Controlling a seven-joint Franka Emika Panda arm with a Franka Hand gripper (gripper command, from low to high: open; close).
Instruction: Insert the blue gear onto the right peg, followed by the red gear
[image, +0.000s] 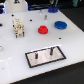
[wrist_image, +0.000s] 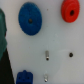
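Observation:
The blue gear (image: 60, 24) lies flat on the white table, towards the exterior view's right at the back. The red gear (image: 42, 29) lies flat just to its left, apart from it. Both also show from above in the wrist view, the blue gear (wrist_image: 30, 20) and the red gear (wrist_image: 71, 11). The black-rimmed grey plate (image: 56, 56) sits nearer the front. The right peg (image: 50, 51) stands upright on it, bare, with the thinner post (image: 37, 56) to its left. A green gripper finger shows at the wrist view's left edge.
A pale blocky object (image: 18, 27) stands on the table at the exterior view's left, and a small dark object (image: 44, 16) at the back. In the wrist view, small bolts (wrist_image: 46, 54) sit in the table and another blue object (wrist_image: 23, 77) is cut off at the edge.

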